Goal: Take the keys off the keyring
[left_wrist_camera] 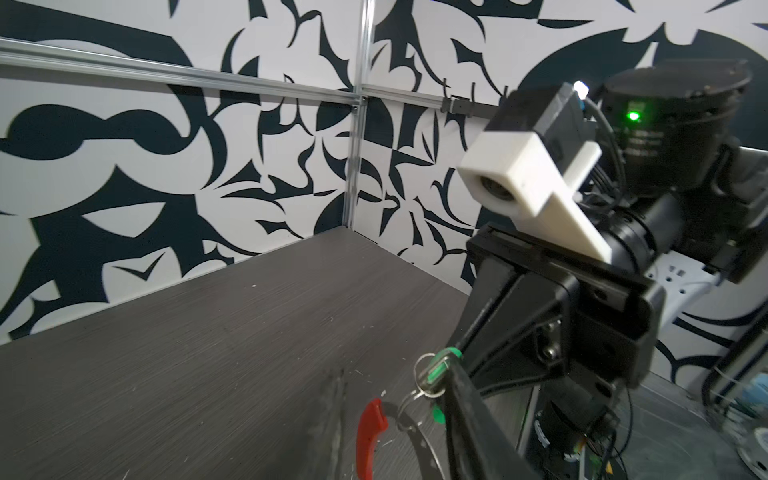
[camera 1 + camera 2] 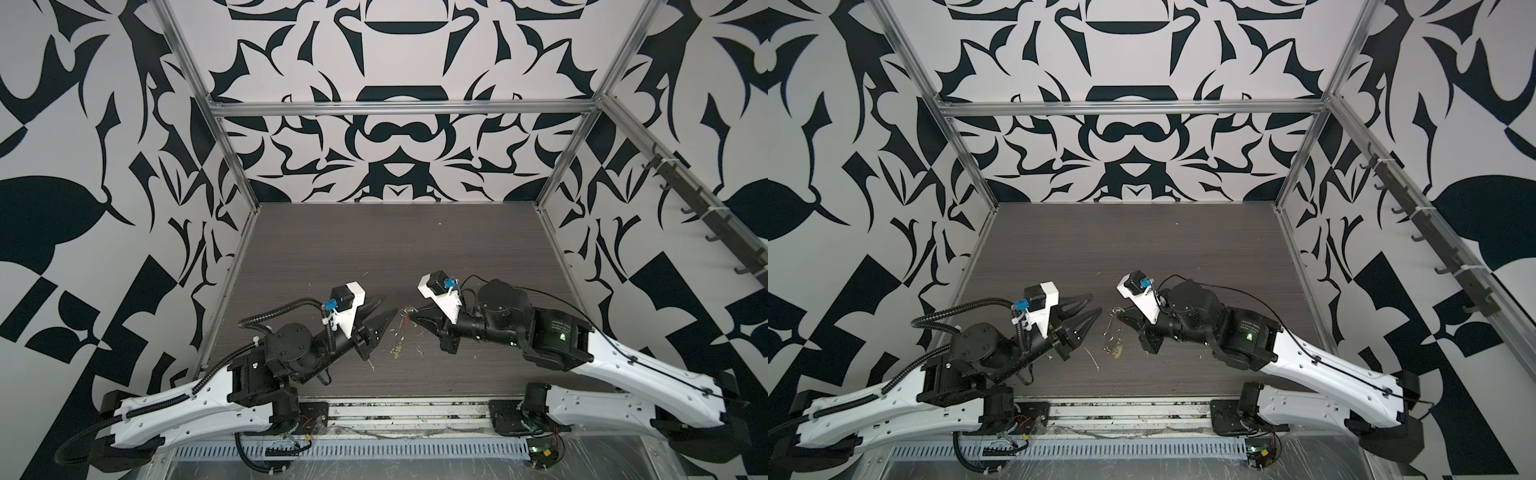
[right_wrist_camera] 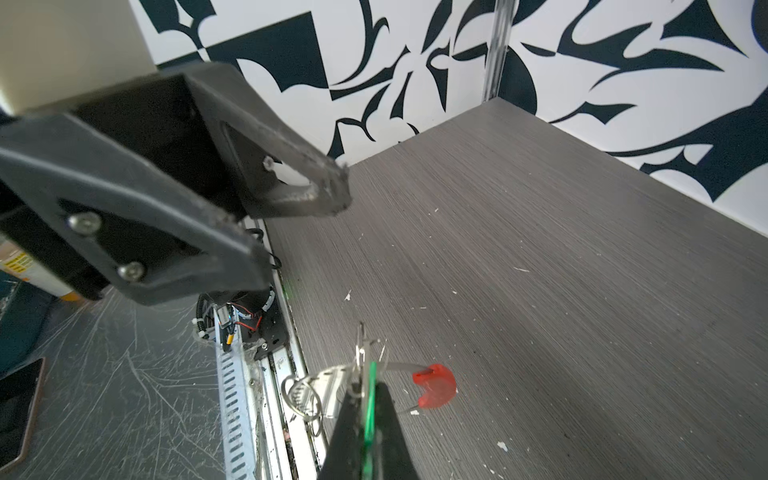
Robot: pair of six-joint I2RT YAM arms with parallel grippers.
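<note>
My right gripper (image 2: 409,318) is shut edge-on on the green tag (image 3: 371,399) of one of the keys, well above the table. Silver keys (image 3: 328,386) and small split rings bunch at its fingertips. The keyring (image 2: 401,334), a thin wire hoop with a red sleeve (image 3: 436,384), hangs down from that grip. A yellow tag (image 2: 1118,354) dangles at its low end. My left gripper (image 2: 391,303) stands just left of the hoop, open, with nothing between its fingers (image 3: 324,183). In the left wrist view the red sleeve (image 1: 370,432) and green tag (image 1: 440,370) show.
The dark wood table (image 2: 374,249) carries scattered white flecks (image 3: 503,445). Aluminium frame posts (image 2: 237,174) and patterned walls close in the sides and back. A slotted metal rail (image 2: 332,451) runs along the front edge, and a phone (image 3: 16,407) lies beyond it.
</note>
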